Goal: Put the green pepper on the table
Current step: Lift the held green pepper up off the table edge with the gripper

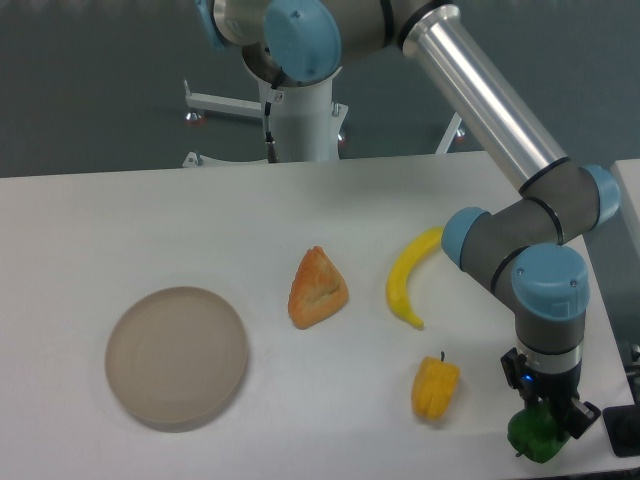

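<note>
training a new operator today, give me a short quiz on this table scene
1. True or false: the green pepper lies on the plate.
2. Which item lies nearest the gripper? A) the pastry B) the yellow pepper C) the banana
3. Fill in: the plate holds ____.

Key
1. False: it is at the gripper, near the front right corner of the table; whether it touches the surface is unclear.
2. B
3. Nothing

White bench (120,215) with plate (176,356), orange pastry (317,289), banana (411,276), yellow pepper (434,388) and, near its edge, green pepper (534,438).
</note>
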You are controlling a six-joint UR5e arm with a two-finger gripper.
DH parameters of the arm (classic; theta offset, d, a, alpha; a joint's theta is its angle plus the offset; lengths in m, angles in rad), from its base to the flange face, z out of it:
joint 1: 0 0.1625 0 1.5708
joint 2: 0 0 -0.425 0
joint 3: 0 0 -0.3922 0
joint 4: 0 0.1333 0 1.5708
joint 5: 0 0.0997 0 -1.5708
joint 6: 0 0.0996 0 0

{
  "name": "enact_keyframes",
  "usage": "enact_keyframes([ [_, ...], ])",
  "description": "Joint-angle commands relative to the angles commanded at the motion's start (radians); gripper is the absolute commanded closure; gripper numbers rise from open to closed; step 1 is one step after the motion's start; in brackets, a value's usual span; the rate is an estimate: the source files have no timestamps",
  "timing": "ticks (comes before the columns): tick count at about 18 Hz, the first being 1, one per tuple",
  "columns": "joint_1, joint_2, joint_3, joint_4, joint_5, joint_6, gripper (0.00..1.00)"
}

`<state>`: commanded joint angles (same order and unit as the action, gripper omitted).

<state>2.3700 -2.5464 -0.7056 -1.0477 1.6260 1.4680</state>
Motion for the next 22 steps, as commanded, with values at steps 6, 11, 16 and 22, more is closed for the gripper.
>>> enact_keyframes([
  [6,-0.005,0.021,-0.026,-0.005,0.000,0.005,0.81],
  [11,0.008,0.113,-0.153,-0.014,-0.014,0.012,0.80],
  [16,0.054,0.228,-0.328,-0.028,-0.044,0.060,0.80],
  [22,0.097,0.356,-0.552,-0.012,-0.064,0.139,0.80],
])
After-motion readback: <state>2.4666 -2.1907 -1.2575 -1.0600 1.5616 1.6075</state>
